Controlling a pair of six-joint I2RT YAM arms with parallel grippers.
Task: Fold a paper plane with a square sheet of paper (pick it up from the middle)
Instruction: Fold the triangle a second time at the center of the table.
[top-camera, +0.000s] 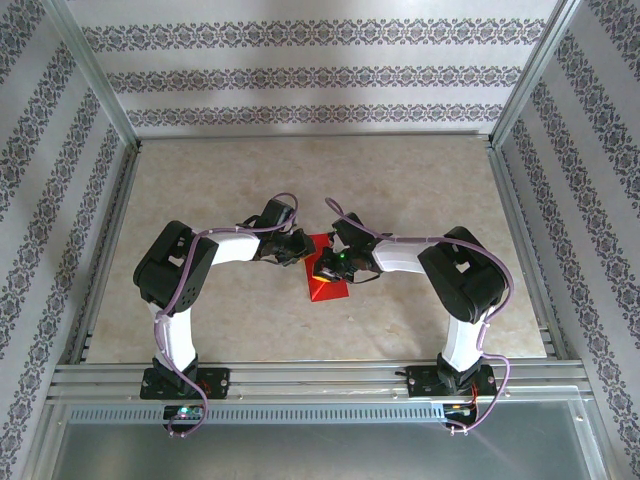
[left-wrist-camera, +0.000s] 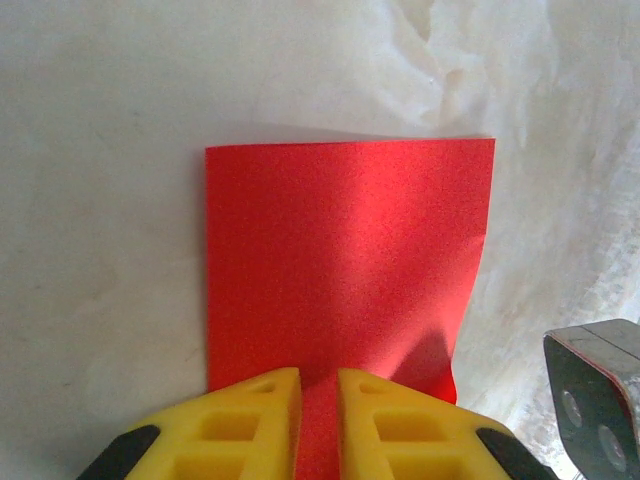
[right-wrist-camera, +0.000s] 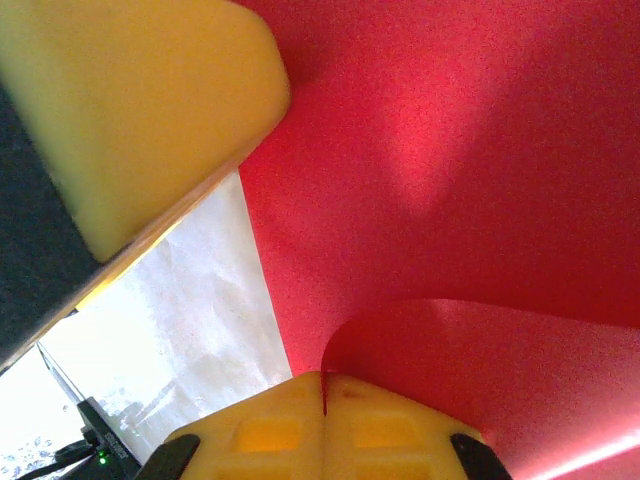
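- A folded sheet of red paper lies on a pale marbled table, between the two tools, which meet over it from either side.
- The left tool sits at the paper's near edge, and the sheet stretches flat straight ahead of it as an upright rectangle.
- The left tool's yellow fingers stand a narrow slit apart with red showing in the slit. Whether they pinch the paper or only rest over it cannot be told.
- The right tool has its yellow fingers pressed together.
- A lifted, curling flap of the red paper runs into the seam between them, so they appear clamped on its edge.
- The rest of the paper spreads ahead and to the right of the right tool.
- Bare table shows to the right tool's left.
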